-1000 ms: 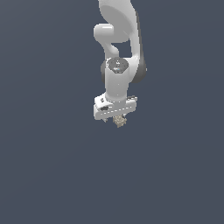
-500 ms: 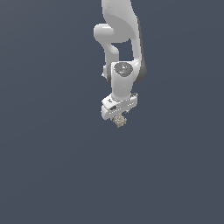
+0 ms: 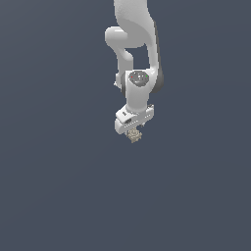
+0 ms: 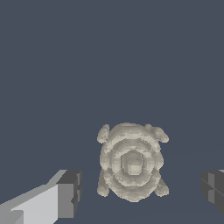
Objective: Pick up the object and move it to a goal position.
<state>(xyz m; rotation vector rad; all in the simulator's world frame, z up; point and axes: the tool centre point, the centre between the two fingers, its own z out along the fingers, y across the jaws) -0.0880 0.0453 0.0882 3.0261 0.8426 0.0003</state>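
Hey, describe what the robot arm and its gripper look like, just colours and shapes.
The arm is smooth glossy white with rounded, bulbous links and a dark seam along one side. A grey round cap with small red and green dots sits on the wrist joint. The gripper has a boxy white body; in the wrist view its fingertips are blocky dark grey.

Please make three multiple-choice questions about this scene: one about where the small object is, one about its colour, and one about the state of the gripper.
1. Where is the object?
A. Between the two fingertips
B. Beside the arm's base
C. On top of the wrist

2. What colour is the object?
A. Red
B. Tan-beige
C. Green

3. What is the state of the gripper?
A. Shut on the object
B. Open, with gaps on both sides of the object
C. Out of view

Answers:
1 A, the wrist view shows it between the grey fingertips.
2 B, it looks mottled beige in both views.
3 B, dark floor shows between each fingertip and the object.
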